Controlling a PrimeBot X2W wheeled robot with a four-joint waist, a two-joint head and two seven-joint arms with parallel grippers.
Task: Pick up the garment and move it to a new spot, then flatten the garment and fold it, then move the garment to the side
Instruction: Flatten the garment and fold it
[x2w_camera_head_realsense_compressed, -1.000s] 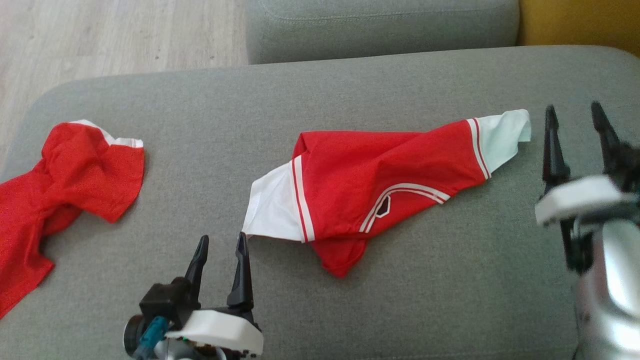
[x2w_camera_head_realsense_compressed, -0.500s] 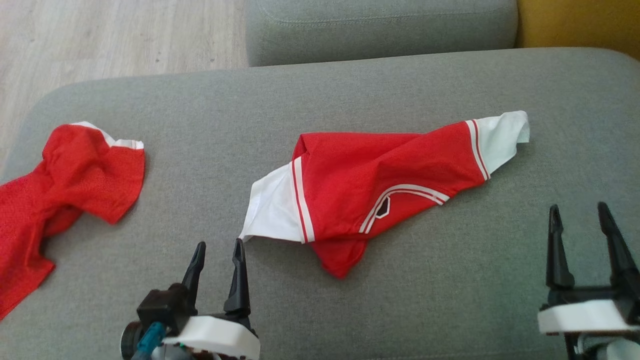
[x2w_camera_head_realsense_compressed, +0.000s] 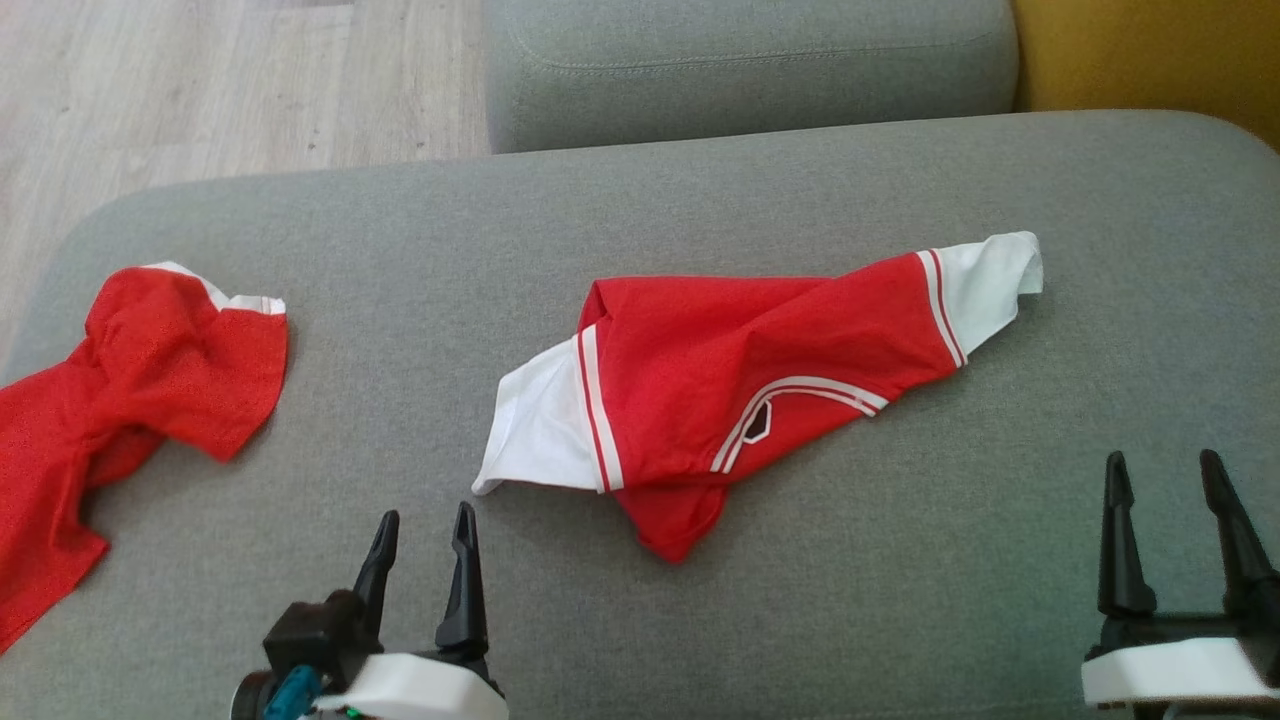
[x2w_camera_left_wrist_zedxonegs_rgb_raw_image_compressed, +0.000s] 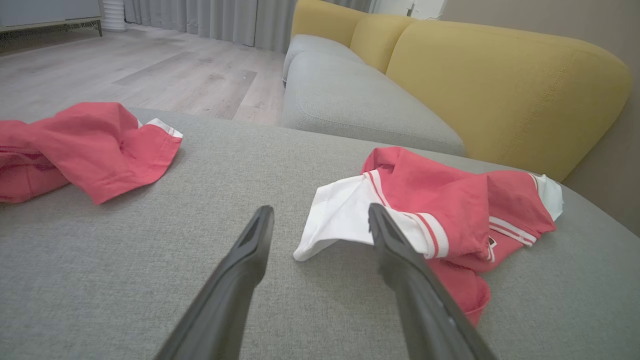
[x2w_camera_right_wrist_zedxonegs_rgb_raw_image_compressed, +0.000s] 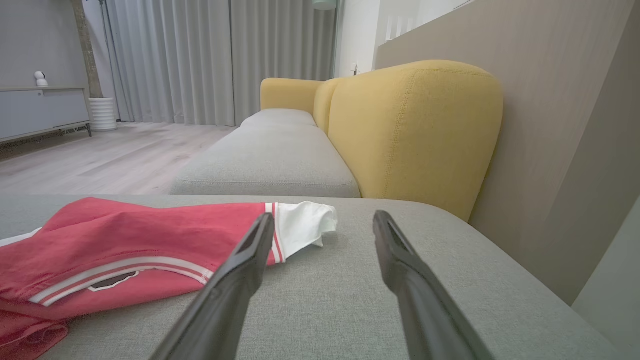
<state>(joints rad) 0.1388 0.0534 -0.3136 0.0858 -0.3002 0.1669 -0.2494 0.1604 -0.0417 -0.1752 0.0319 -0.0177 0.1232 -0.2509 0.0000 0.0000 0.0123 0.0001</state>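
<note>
Pulled the right claw (x2w_camera_head_realsense_compressed: 1162, 460) back from the far right, beside the white sleeve end, to the near right edge; eased the left claw (x2w_camera_head_realsense_compressed: 427, 512) slightly nearer too; left the garment (x2w_camera_head_realsense_compressed: 760, 380) lying as it was, allowing for a small shift of the head camera.

Holding nothing with either claw; keeping both spread as wide as they go, fingers clear of the cloth.

Finding the garment across the middle of the grey sofa cushion (x2w_camera_head_realsense_compressed: 850, 610): red body bunched and creased, one white sleeve pointing near left, just beyond the left fingertips, the other reaching far right, well apart from the right claw.

Parked low and wide on either side, probably to clear the head camera's sight of the cloth and to face each claw toward its own sleeve end; seems set for a two-handed pick, since lifting by both ends would stretch the cloth out on the way to a new spot.

Judging the task barely begun: not yet lifted, flattened or folded.

Noting a second red garment (x2w_camera_head_realsense_compressed: 150, 390) crumpled at the left edge, well apart; best kept out of the reach.
</note>
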